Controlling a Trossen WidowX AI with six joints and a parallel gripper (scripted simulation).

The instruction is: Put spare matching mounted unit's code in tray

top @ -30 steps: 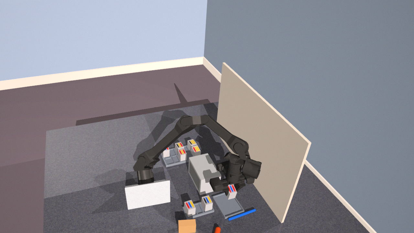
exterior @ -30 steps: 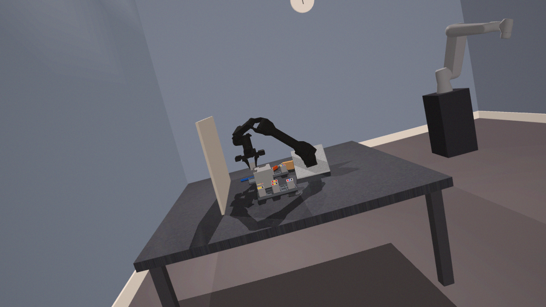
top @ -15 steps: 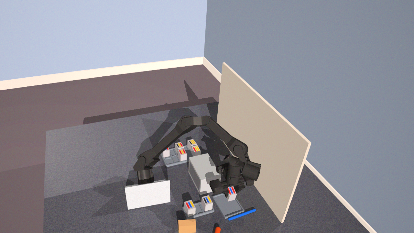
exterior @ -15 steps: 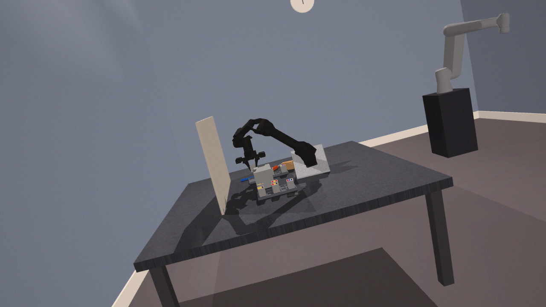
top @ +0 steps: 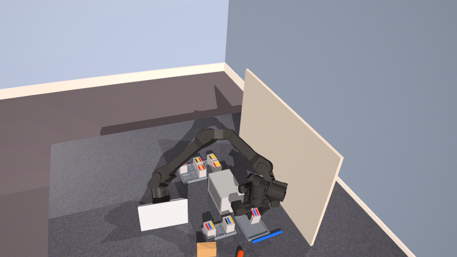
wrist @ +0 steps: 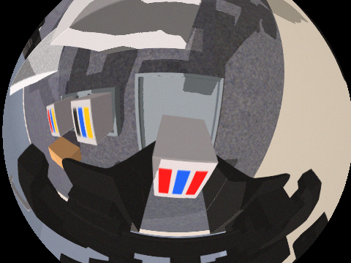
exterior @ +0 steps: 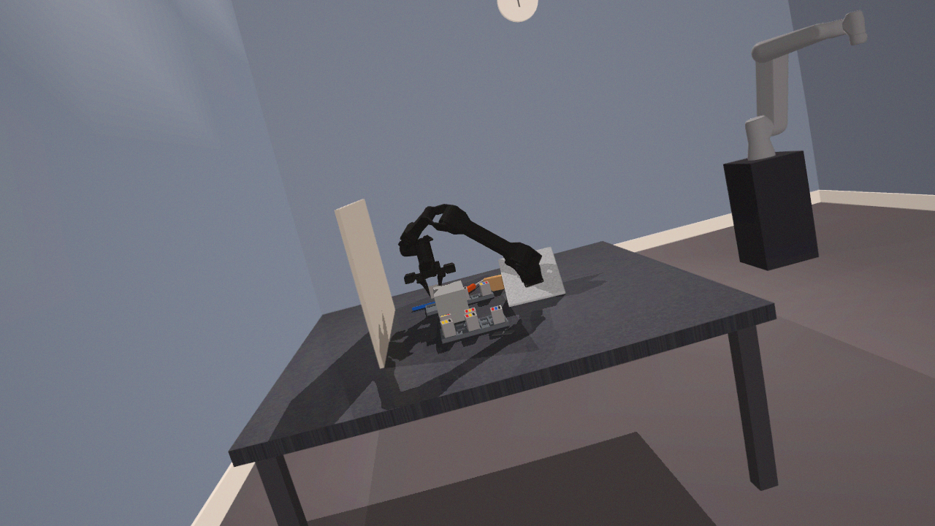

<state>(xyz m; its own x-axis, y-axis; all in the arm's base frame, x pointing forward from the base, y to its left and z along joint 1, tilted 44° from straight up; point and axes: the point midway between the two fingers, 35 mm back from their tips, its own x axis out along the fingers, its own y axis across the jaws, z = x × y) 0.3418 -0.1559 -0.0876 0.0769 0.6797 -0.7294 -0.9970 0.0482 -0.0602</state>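
My gripper (top: pixel 254 216) (exterior: pixel 434 289) (wrist: pixel 183 173) is shut on a pale spare block with a red-blue-red code, its striped face up. The held block (top: pixel 255 217) (wrist: pixel 186 142) is upright, low over the inner part of the grey tray (top: pixel 250 230) (wrist: pixel 164 95); whether its base touches is unclear. A big grey box (top: pixel 222 179) (exterior: pixel 451 304) (wrist: pixel 135 20), perhaps the mounted unit, stands beside the tray; I see no code on it. The near rack (top: pixel 225 236) holds a red-blue-yellow spare (top: pixel 209 230) (wrist: pixel 53 118) and a black-blue-yellow spare (top: pixel 228 224) (wrist: pixel 85 122).
The far rack (top: pixel 191 180) (exterior: pixel 467 335) bears several spares. A tall beige panel (top: pixel 287 143) (exterior: pixel 364 281) (wrist: pixel 311 91) stands close beside the gripper. A white panel (top: pixel 162 214) stands by the arm's base. A blue rod (top: pixel 267 236), a red-orange rod (top: pixel 240 253) and an orange block (top: pixel 206 249) (wrist: pixel 65 149) lie nearby.
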